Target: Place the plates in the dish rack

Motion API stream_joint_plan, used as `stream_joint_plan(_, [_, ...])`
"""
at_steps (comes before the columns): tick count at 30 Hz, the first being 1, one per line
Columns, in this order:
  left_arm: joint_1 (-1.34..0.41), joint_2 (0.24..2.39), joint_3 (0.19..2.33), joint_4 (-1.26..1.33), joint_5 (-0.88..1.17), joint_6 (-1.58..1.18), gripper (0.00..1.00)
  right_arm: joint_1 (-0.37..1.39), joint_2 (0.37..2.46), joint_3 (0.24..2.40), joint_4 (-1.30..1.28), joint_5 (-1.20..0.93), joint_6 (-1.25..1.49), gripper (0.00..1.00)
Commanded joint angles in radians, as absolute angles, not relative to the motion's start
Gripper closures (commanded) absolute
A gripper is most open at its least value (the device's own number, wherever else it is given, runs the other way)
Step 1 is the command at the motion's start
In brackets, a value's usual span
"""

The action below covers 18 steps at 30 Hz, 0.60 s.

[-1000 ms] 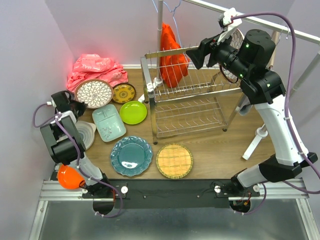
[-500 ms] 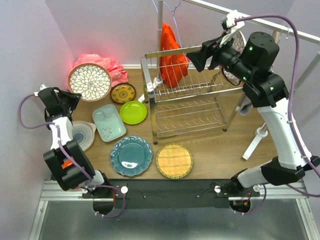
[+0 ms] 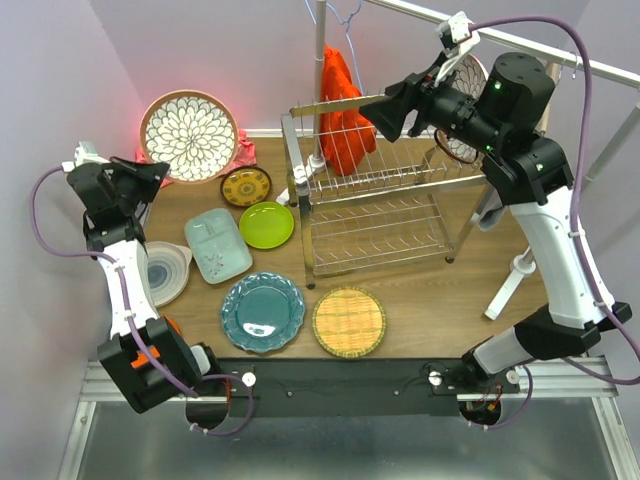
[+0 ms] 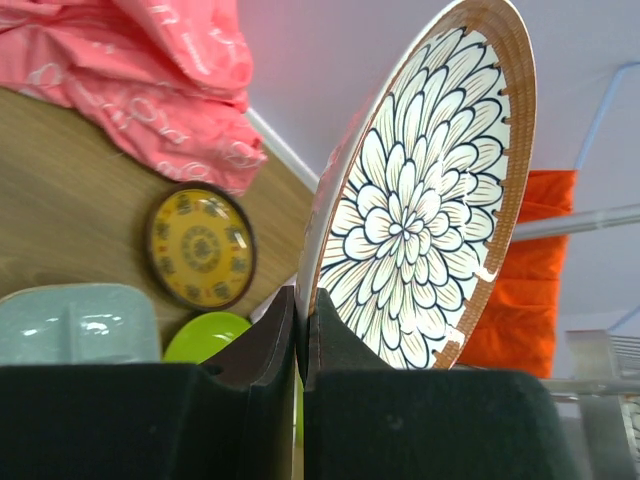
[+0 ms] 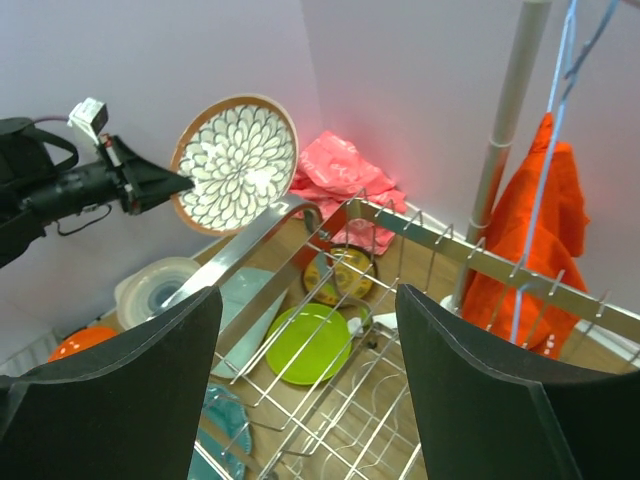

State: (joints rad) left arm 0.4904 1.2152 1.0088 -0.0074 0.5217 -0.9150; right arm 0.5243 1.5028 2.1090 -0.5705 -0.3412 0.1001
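Top external view: my left gripper (image 3: 150, 175), jaws pinched on the rim of the white petal-patterned round plate (image 3: 190, 135), holds it raised over the far left of the counter (image 3: 430, 290). I judge this mid-carry; next, hand it to the right gripper for the chrome wire dish rack (image 3: 375, 205). The right gripper (image 3: 382, 112) hovers above the rack, jaws wide.

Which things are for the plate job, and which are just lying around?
For the job: petal plate held in the left tool, teal plate, woven plate, lime plate, mint tray, yellow plate, grey plate, rack.
Just lying about: pink cloth, hanging orange cloth.
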Motion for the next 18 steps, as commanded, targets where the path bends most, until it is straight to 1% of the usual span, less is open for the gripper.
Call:
stream_joint_plan(1, [0.457, 1.140, 1.147, 0.158, 0.598, -1.063, 1.00, 0.529, 1.543, 2.129, -0.595, -0.423, 0.184, 0.22])
stream_joint_plan(6, [0.417, 1.140, 1.256, 0.158, 0.611, -1.100, 1.00, 0.529, 1.575, 2.137, -0.600, -0.480, 0.235, 0.23])
stream_joint_plan(12, [0.350, 1.140, 1.356, 0.160, 0.598, -1.135, 1.00, 0.529, 1.641, 2.223, -0.606, -0.522, 0.281, 0.23])
stream_joint_plan(14, [0.316, 1.146, 1.385, 0.160, 0.581, -1.138, 1.00, 0.529, 1.673, 2.267, -0.606, -0.541, 0.305, 0.23])
stream_joint_plan(18, [0.188, 1.164, 1.434, 0.160, 0.522, -1.146, 1.00, 0.529, 1.736, 2.368, -0.606, -0.574, 0.377, 0.23])
